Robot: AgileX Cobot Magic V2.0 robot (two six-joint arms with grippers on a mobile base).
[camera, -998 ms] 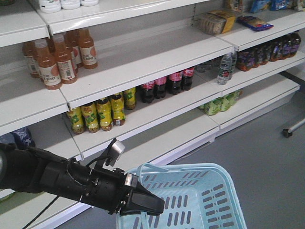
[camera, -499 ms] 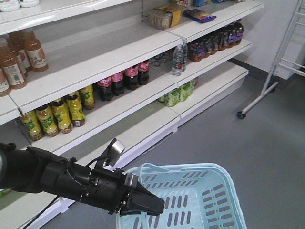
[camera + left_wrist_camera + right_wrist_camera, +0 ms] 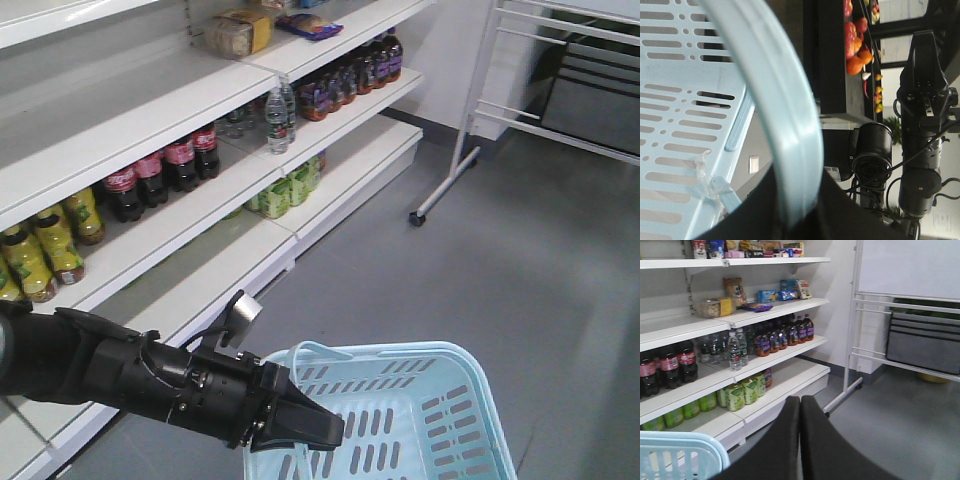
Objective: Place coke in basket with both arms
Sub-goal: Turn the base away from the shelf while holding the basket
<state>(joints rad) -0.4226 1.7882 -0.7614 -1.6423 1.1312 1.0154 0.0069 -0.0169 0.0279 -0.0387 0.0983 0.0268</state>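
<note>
The light blue basket hangs at the bottom of the front view, its slotted sides and rim showing. My left gripper is shut on the basket's blue handle, which runs down between the jaws in the left wrist view. The basket's slotted wall fills the left of that view. My right gripper is shut with its fingers pressed together and nothing between them. It points at the shelves, with a basket corner at its lower left. The coke is in view.
White store shelves run along the left, holding dark cola bottles with red labels, yellow-green drinks, green bottles and water bottles. A white wheeled rack stands on the grey floor at the right.
The view has swung right along the shelves: the orange juice bottles have left the frame and the wheeled rack has come in. The left gripper and basket keep their place in the frame.
</note>
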